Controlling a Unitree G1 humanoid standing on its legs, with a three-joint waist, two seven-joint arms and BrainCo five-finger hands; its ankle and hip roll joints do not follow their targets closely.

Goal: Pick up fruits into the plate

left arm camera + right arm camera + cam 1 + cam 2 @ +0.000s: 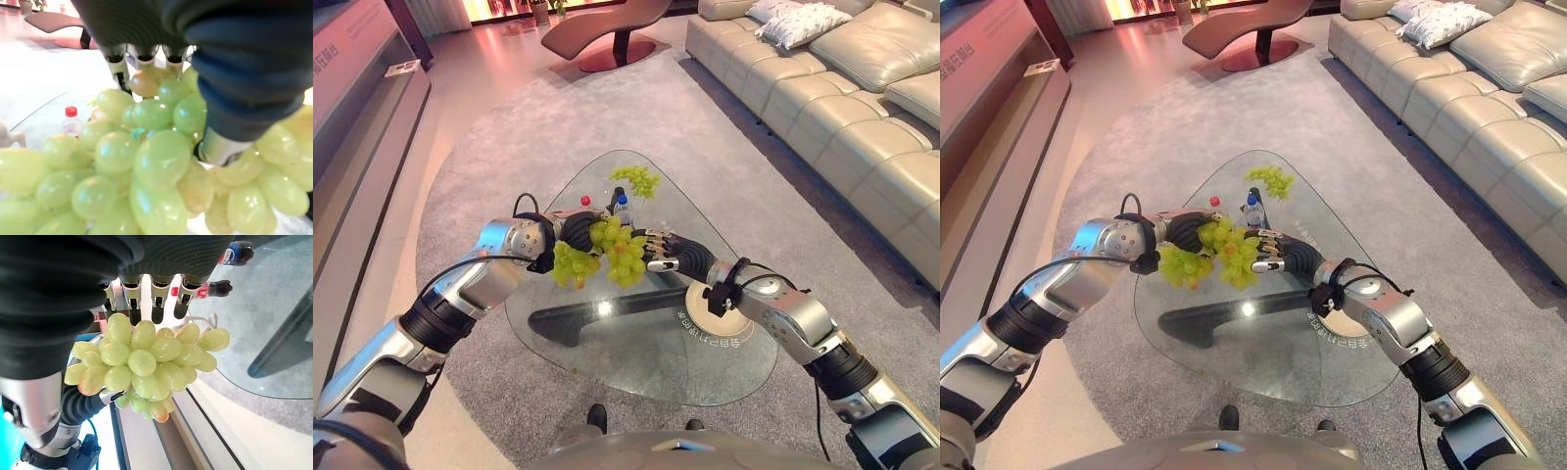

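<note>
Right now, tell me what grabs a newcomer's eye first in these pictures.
A big bunch of green grapes hangs above the glass table, held by the left robot hand, with the right robot hand open beside it. A second grape bunch lies at the table's far end, with two small bottles just in front. A round plate sits under the right wrist.

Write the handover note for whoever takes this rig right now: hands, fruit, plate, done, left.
Left hand and right hand: both sit against one large bunch of green grapes, held up by the left hand alone above the glass table. The left fingers close on it; the right fingers are open.
Plate: on the table under the right forearm, nothing seen on its visible part.
Second grape bunch: lying at the table's far end, beyond two small bottles.
Done: first bunch lifted.
Left: set it on the plate, then fetch the far bunch.
</note>
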